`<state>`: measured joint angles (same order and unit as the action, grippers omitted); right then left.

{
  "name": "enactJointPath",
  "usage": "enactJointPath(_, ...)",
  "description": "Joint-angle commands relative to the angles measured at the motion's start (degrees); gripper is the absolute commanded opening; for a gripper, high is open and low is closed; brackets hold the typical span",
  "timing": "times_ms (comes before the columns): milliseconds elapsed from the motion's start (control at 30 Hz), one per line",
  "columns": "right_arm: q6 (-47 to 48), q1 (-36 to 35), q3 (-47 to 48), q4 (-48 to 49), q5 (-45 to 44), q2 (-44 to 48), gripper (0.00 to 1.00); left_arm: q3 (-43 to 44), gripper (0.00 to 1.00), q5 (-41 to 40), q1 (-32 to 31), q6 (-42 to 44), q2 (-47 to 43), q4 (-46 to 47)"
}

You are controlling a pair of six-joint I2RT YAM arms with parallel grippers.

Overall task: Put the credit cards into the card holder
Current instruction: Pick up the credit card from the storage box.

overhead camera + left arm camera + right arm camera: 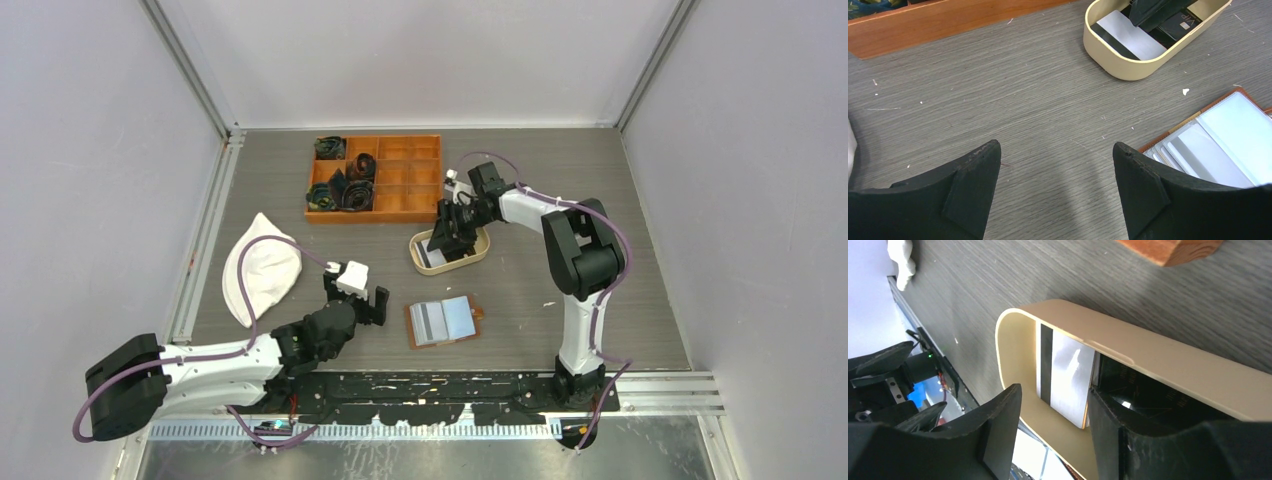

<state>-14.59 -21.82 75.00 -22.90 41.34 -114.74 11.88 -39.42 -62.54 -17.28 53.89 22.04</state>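
Left hand hangs wide and empty beside the open holder; right hand, half-open, straddles a white card in the tray. Pickup step; next likely needs a clean pinch and lift.

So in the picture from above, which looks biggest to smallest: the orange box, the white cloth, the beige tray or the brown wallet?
1. orange wooden compartment box
2. white crumpled cloth
3. beige oval tray and brown leather card holder: these two look about the same size from above, so I won't rank them.
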Motion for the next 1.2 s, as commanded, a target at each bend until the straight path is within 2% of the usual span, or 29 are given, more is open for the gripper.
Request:
enactJointPath(0,-3.60,-0.55,1.09,3.35,7.82,0.04,0.56,2.23,0.82,-1.58,0.15,0.78,-0.14,2.92)
enactJointPath(233,-9.07,-0.49,-0.45,9.09,13.66,0.69,0.54,2.57,0.82,-1.63,0.11,0.75,0.34,2.84)
enactJointPath(500,-13.80,-0.41,-2.31,14.27,16.00,1.07,0.50,2.89,0.82,-1.69,0.08,0.75,0.85,2.74)
enactJointPath(700,-11.66,-0.78,-1.76,10.98,11.88,-0.13,0.40,2.95,0.82,-1.70,0.17,0.75,0.90,2.65)
enactJointPath(1167,-12.04,-2.67,-0.87,11.17,11.81,-2.81,0.39,2.80,0.82,-1.70,0.12,0.75,0.75,2.74)
